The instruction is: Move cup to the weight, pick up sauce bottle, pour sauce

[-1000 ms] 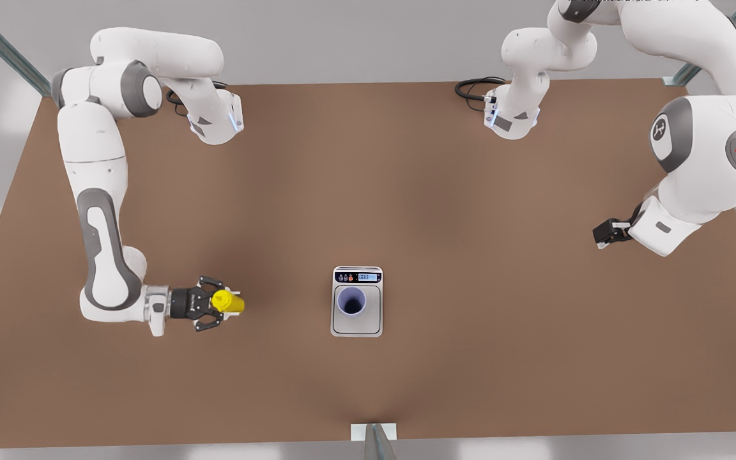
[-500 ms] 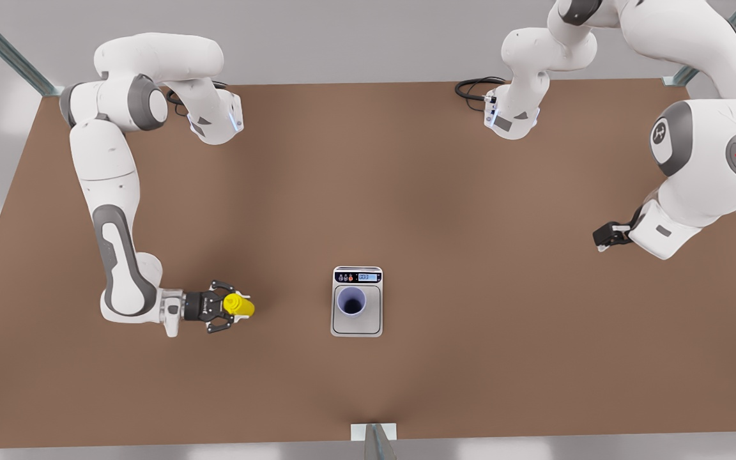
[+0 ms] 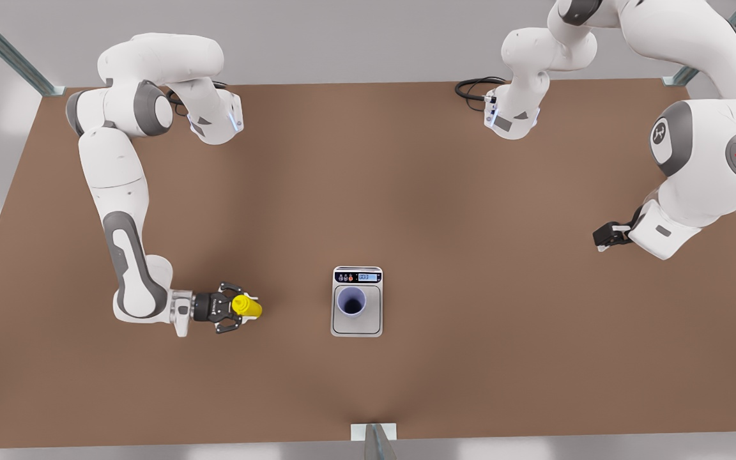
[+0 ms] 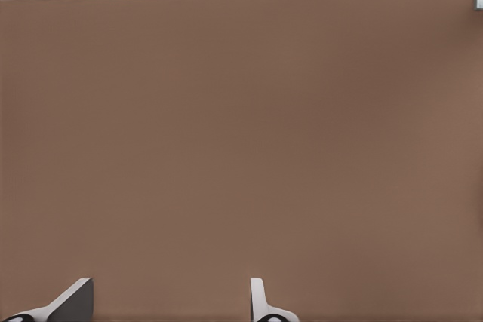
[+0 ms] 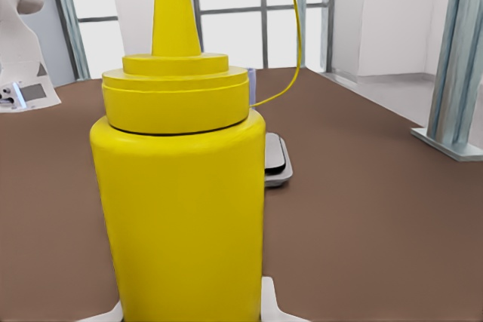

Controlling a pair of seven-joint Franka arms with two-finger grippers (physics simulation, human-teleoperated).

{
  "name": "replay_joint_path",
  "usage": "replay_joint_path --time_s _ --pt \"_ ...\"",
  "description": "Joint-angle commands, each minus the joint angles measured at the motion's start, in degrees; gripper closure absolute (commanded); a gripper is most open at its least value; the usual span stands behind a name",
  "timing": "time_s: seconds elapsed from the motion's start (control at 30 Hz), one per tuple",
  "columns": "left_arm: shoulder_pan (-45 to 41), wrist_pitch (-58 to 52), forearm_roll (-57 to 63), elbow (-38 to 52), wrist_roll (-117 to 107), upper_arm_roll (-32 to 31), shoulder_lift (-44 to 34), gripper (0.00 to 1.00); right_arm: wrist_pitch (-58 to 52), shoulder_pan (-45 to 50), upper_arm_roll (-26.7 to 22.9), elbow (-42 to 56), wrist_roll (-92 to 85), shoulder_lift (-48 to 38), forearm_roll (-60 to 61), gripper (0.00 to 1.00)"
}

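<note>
**Bottle held upright beside the scale, cup on the plate**

Take the scale as your landmark: it lies flat on the brown table, display end toward the arm bases and plate toward the near edge. Your cup stands upright on the plate, mouth facing up, slightly toward the front view's left of the plate's middle.

Your right gripper sits off to the front view's left of the scale, level with the plate, and its fingers are closed around the yellow bottle. In the right wrist view the bottle stands with its long axis vertical, stepped cap and cone nozzle pointing straight up, the fingers against its lower body. Past the bottle's side you can see the scale's edge farther off. Bottle and scale are well apart.

Your left gripper waits far to the front view's right of the scale, near the table's side. The left wrist view shows its fingers spread apart with nothing between them, bare table beyond.
</note>
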Motion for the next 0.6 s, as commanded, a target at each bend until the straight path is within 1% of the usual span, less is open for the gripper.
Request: replay_joint_path --time_s 0.0,0.1,0.13,0.17,0.2,0.27,0.33,0.57 --pt "0.0 0.0 0.0 0.0 0.0 0.0 0.0 0.0 0.0 0.0 0.0 0.0 0.0 0.0 0.0 0.41" --pt "0.0 0.0 0.0 0.0 0.0 0.0 0.1 0.0 0.0 0.0 0.0 0.1 0.0 0.0 0.0 0.41" --pt "0.0 0.0 0.0 0.0 0.0 0.0 0.1 0.0 0.0 0.0 0.0 0.1 0.0 0.0 0.0 0.39" --pt "0.0 0.0 0.0 0.0 0.0 0.0 0.1 0.0 0.0 0.0 0.0 0.1 0.1 0.0 0.0 0.32" --pt "0.0 0.0 0.0 0.0 0.0 0.0 0.1 0.0 0.0 0.0 0.0 0.1 0.1 0.0 0.0 0.3" --pt "0.0 0.0 0.0 0.0 0.0 0.0 0.3 0.0 0.1 0.0 0.0 0.1 0.1 0.0 0.0 0.3" --pt "0.0 0.0 0.0 0.0 0.0 0.0 0.3 0.0 0.1 0.0 0.0 0.0 0.1 0.0 0.0 0.27" --pt "0.0 0.0 0.0 0.1 -0.1 0.0 0.3 0.0 0.1 0.0 0.0 0.0 0.3 0.0 0.0 0.25"
